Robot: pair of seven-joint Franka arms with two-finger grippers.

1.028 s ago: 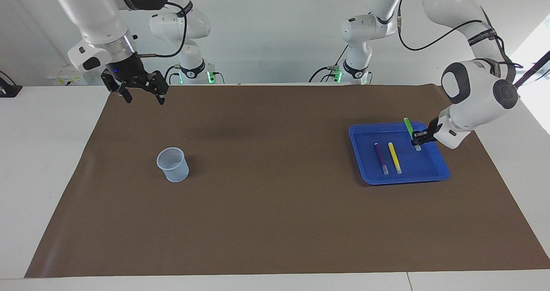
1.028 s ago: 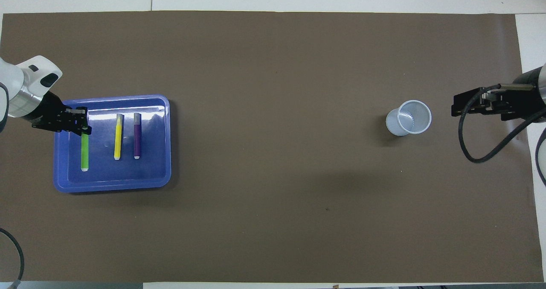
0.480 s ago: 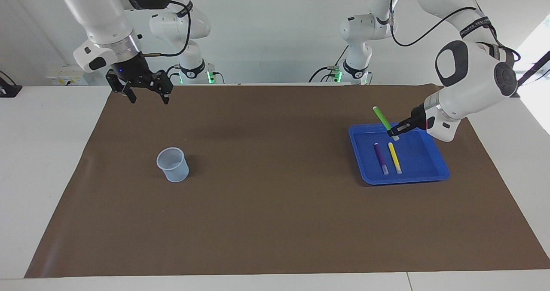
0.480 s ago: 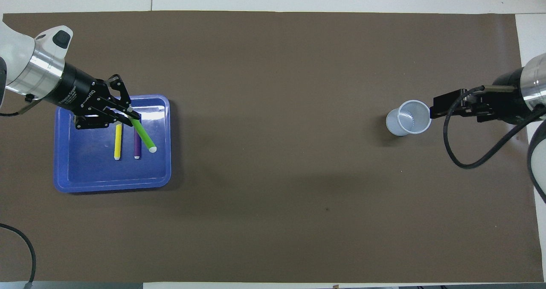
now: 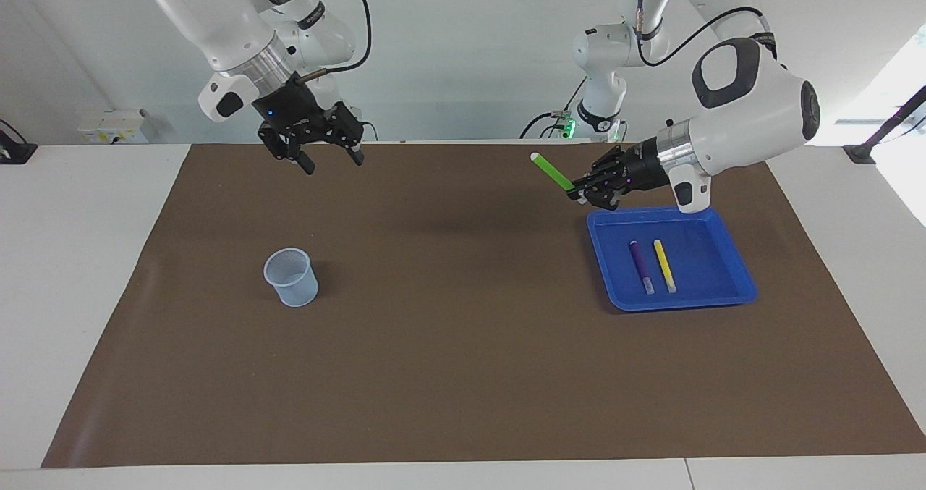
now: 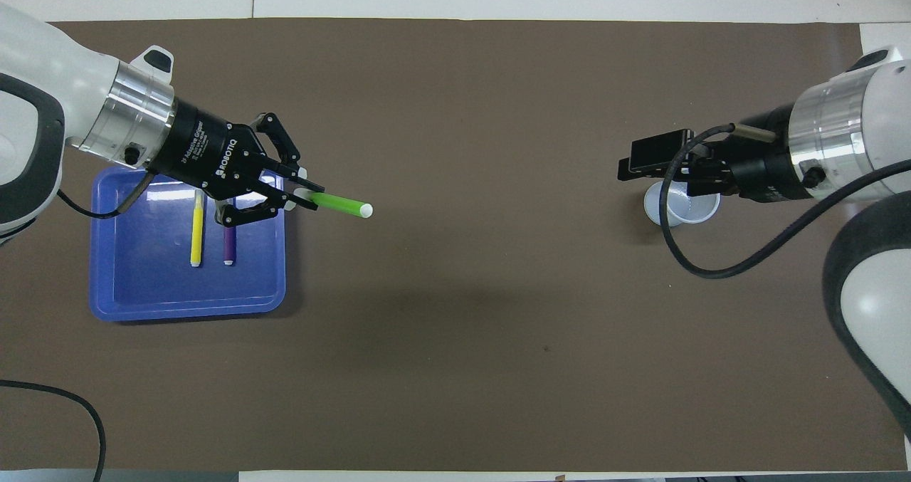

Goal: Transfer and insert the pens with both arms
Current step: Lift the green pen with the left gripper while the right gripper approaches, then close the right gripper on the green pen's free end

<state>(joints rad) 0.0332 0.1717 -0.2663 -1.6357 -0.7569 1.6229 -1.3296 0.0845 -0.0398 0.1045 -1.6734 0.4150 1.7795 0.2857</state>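
Note:
My left gripper point(image 5: 579, 189) is shut on the green pen point(image 5: 551, 171) by its pale end. It holds the pen in the air, tilted, over the mat just past the tray's edge toward the table's middle. In the overhead view the left gripper point(image 6: 302, 198) holds the green pen point(image 6: 341, 205) pointing at the right arm's end. The yellow pen point(image 5: 664, 265) and the purple pen point(image 5: 641, 267) lie side by side in the blue tray point(image 5: 712, 269). My right gripper point(image 5: 333, 163) is open and empty, raised over the mat near the cup.
A pale plastic cup point(image 5: 291, 278) stands upright on the brown mat toward the right arm's end. In the overhead view the right gripper point(image 6: 630, 167) overlaps the rim of the cup point(image 6: 687, 210). The tray point(image 6: 142, 283) sits toward the left arm's end.
My left gripper lifted the green pen out of the tray and swung it toward the table's middle. My right gripper moved toward the middle, still open.

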